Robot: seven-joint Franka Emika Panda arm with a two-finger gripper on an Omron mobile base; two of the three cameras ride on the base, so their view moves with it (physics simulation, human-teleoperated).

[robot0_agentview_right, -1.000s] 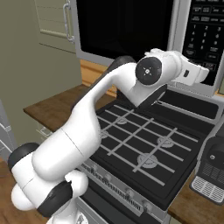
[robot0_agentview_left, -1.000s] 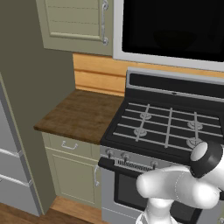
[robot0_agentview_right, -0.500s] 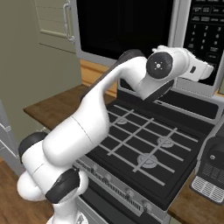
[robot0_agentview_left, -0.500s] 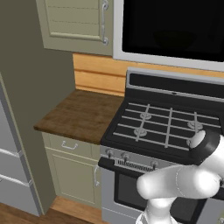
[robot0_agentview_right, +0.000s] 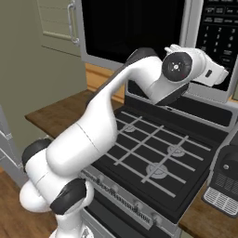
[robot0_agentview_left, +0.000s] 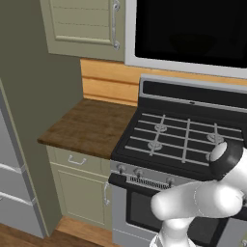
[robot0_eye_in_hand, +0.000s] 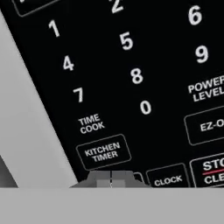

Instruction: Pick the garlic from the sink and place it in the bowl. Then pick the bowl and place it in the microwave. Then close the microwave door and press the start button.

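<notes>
While the hand view reads keypad (robot0_eye_in_hand: pixel 131 78) digits, the gripper (robot0_eye_in_hand: pixel 111 178) sits closed.

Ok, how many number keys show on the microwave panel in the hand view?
9. One column: 1, 4, 7; next: 2 at the edge, 5, 8, 0; last: 6, 9. The 3 is likely out of frame.

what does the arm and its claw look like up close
The arm is glossy white with rounded, bulbous links and dark grey joint bands. A round cap with a small pale dot sits at its wrist. The claw ends in two small dark grey fingertips.
</notes>
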